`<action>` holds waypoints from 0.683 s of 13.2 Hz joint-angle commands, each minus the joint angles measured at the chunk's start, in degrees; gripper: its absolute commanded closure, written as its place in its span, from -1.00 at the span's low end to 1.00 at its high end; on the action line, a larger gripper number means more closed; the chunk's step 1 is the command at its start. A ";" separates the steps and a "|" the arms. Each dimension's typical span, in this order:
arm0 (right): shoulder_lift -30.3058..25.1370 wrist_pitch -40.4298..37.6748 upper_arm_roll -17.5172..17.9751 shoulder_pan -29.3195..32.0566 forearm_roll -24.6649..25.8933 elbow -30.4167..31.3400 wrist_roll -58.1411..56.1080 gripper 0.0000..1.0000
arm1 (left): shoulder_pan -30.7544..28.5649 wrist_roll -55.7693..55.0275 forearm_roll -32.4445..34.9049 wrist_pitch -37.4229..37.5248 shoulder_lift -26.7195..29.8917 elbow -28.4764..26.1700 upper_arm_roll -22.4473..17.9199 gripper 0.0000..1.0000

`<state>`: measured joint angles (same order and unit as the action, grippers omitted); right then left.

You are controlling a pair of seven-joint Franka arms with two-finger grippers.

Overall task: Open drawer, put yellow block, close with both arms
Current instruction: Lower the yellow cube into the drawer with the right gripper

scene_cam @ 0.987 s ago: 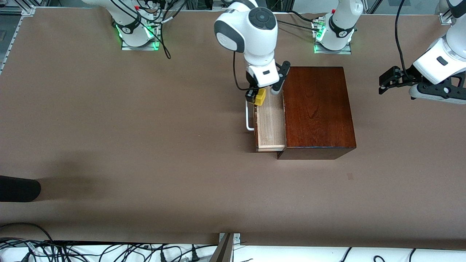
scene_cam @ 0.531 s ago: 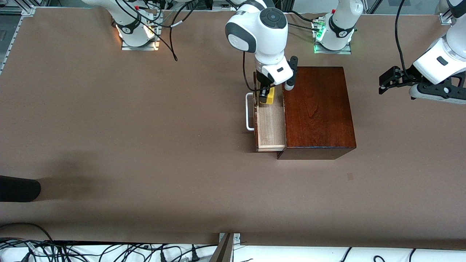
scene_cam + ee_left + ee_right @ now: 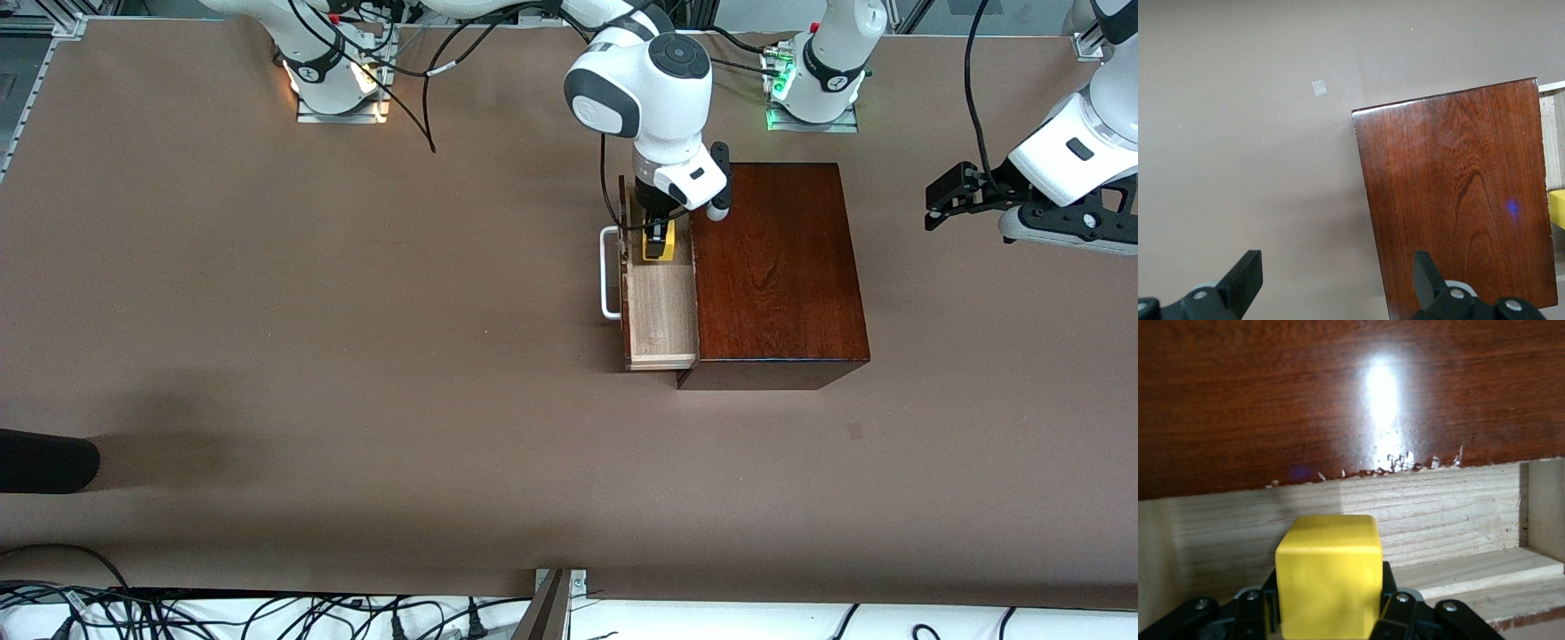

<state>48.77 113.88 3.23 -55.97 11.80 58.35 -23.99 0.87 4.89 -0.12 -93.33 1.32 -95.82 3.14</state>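
Front view: right end effector [image 3: 659,242] clamps yellow block [image 3: 661,244] over open drawer [image 3: 660,307]; left end effector [image 3: 944,203] spread, waiting.

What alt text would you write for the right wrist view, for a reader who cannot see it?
The right gripper holds the yellow block over the open drawer, whose pale wooden inside fills the middle. Above it is the glossy dark wooden box.
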 commanded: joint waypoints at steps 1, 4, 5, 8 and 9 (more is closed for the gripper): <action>1.85 -0.15 -0.42 -0.55 1.12 -2.27 -2.37 1.00 | 0.27 0.74 -0.50 1.58 -1.05 2.39 -0.16 -1.00; 2.99 0.47 -0.42 -0.55 2.35 -2.19 -2.38 1.00 | 0.27 0.91 -0.50 1.58 -0.97 2.30 -0.24 -1.00; 3.17 0.47 -0.42 -0.46 2.35 -2.19 -2.55 0.98 | 0.27 1.00 -0.50 1.58 -1.05 2.30 -0.24 -1.00; 3.78 0.47 -0.42 -0.46 2.87 -2.01 -3.61 0.93 | 0.27 1.00 -0.58 1.58 -0.97 2.39 -0.24 -1.00; 3.79 0.47 -0.42 -0.46 2.96 -2.01 -3.52 0.93 | 0.27 1.00 -0.59 1.58 -1.05 2.39 -0.24 -1.00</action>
<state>51.47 114.52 3.14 -55.97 13.72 58.33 -26.61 0.87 4.89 -0.12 -93.33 1.31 -95.78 3.14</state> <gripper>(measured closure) 0.445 0.000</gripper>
